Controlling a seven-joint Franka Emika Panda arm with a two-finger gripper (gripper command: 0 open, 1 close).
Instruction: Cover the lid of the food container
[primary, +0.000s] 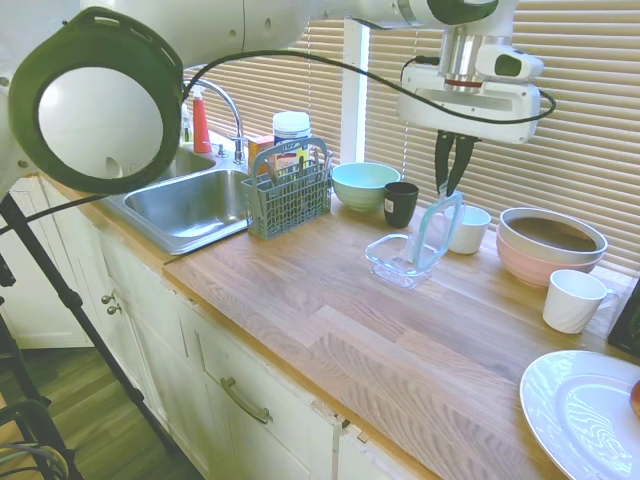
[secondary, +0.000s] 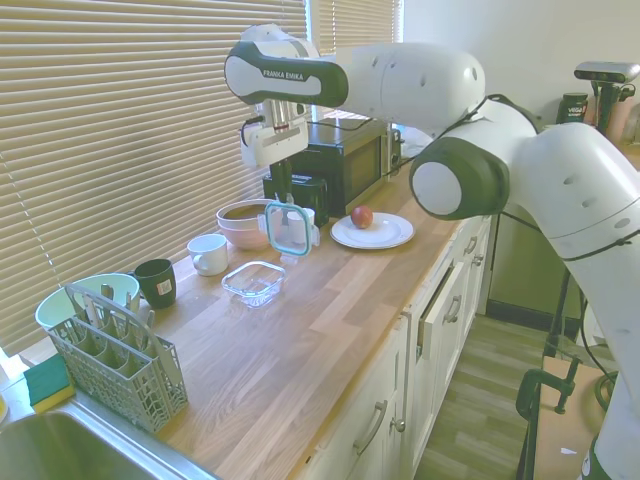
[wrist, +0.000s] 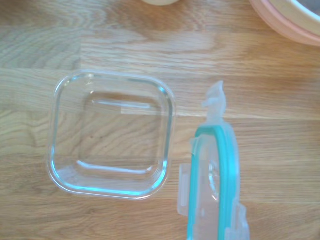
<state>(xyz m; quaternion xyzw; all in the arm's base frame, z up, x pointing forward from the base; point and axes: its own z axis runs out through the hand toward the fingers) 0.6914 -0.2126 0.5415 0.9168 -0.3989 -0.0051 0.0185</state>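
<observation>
At centre frame the empty food container (primary: 398, 262) sat open on the counter, and just right the gripper (primary: 452, 190) clamped the lid (primary: 434, 231) on edge, so it needed levelling and centring before lowering.

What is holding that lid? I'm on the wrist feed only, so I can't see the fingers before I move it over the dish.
Observer: The gripper is shut on the lid, pinching its top edge.
Operator: Is it lying flat?
Observer: No, it hangs nearly upright, beside the food container rather than over it.
Operator: Anything close by?
Observer: A white mug stands just behind the lid, on the blinds' side.
</observation>
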